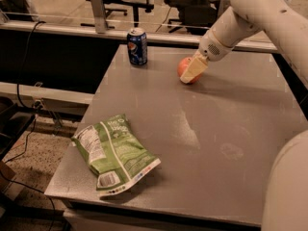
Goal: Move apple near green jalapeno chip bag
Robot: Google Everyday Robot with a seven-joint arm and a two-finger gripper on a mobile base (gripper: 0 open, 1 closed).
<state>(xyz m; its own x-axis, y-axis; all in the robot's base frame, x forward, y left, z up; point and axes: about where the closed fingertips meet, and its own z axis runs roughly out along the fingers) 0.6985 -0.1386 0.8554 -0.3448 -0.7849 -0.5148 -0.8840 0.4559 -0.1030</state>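
A grey table [216,124] stands in an office, with chairs behind a rail at the back. The apple [182,66] sits on the table's far side, right of the can [137,46] and apart from it. The gripper [194,69] is down at the apple, its cream tip lying across the apple's right front; whether it grasps the fruit cannot be told. The white arm [250,8] reaches in from the upper right. The bag [114,153] lies crumpled at the near left corner, well apart from the apple.
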